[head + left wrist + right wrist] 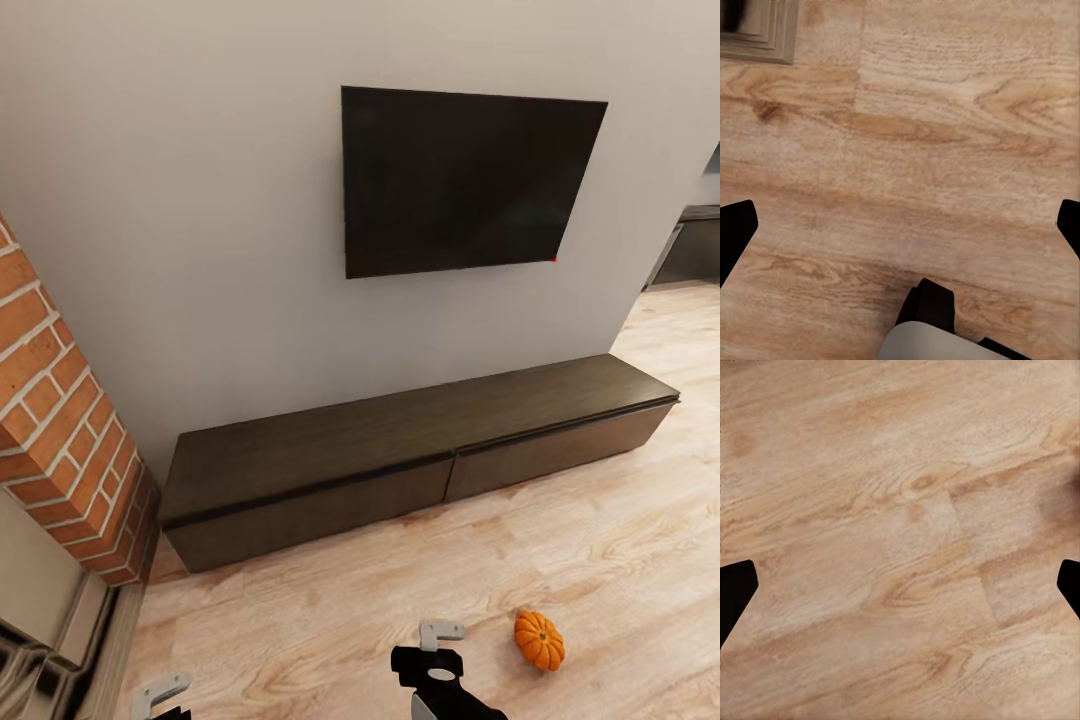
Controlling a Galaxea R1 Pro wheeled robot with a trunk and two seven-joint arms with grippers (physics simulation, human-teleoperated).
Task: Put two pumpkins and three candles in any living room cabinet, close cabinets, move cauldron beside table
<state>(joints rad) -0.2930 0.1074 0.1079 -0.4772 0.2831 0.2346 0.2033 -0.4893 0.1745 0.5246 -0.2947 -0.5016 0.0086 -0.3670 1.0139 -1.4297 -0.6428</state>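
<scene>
A small bright-orange ribbed pumpkin [539, 640] lies on the wooden floor [600, 540] just right of the right gripper [900, 585], whose jaws stand spread and empty like the left gripper's [900, 225], with bare planks between it and the shut dark-brown cabinet [400, 470] against the wall.

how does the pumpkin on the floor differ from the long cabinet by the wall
The pumpkin is small, round and bright orange; the cabinet is long, low, boxy and dark brown. The pumpkin lies loose on the open wooden floor; the cabinet runs along the wall under the TV, its drawer fronts shut. Both rest on the floor.
</scene>
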